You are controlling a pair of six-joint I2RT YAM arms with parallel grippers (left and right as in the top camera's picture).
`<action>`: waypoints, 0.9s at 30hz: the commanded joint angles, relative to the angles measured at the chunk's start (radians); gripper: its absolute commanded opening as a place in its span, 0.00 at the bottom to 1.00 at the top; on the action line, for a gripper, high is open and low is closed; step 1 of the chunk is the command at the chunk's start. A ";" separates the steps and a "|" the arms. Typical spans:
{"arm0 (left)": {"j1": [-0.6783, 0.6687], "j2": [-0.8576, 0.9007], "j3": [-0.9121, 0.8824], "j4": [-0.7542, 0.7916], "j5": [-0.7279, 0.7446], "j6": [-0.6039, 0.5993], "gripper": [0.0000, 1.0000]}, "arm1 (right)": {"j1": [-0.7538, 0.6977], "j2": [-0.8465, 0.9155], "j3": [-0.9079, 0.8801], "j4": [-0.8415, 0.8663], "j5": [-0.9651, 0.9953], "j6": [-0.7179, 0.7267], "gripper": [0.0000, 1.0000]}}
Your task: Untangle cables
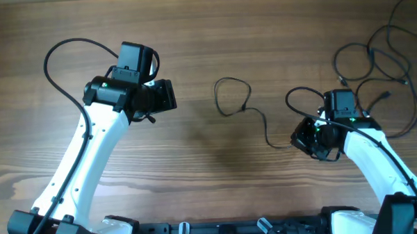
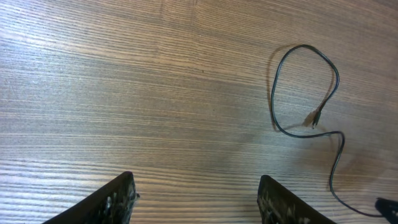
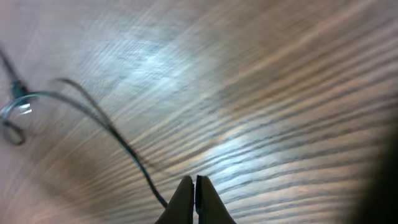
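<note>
One thin black cable lies in a loose loop at mid-table and trails right to my right gripper. In the right wrist view that cable runs in behind the left finger, and the right gripper is shut with its tips pressed together; the pinch itself is hidden. The cable's silver-tipped plug lies far left there. My left gripper hovers left of the loop. In its wrist view the left gripper is open with bare wood between the fingers, and the looped cable with its plug lies ahead to the right.
More black cables lie bunched in loose loops at the back right corner, behind the right arm. A thicker black arm cable arcs over the left arm. The wooden table's front edge carries the arm bases.
</note>
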 commanded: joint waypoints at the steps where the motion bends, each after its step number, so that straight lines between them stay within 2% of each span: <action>1: 0.003 0.006 0.003 -0.001 -0.005 0.005 0.64 | 0.004 -0.002 0.208 -0.063 -0.036 -0.140 0.05; 9: 0.003 0.006 0.003 0.000 0.002 0.005 0.64 | 0.002 -0.002 0.826 -0.336 -0.061 -0.544 0.04; 14: 0.003 0.006 0.003 -0.001 0.002 0.005 0.64 | -0.001 -0.002 1.119 -0.303 0.286 -0.532 0.04; 17: 0.003 0.006 0.003 -0.001 0.003 0.005 0.64 | -0.001 -0.002 1.185 -0.222 0.488 -0.534 0.04; 22: 0.003 0.006 0.003 -0.002 0.003 0.005 0.63 | -0.010 0.006 1.192 -0.061 0.768 -0.588 0.04; 27: 0.003 0.006 0.003 -0.008 0.003 0.004 0.63 | -0.087 0.045 1.192 0.026 0.839 -0.600 0.04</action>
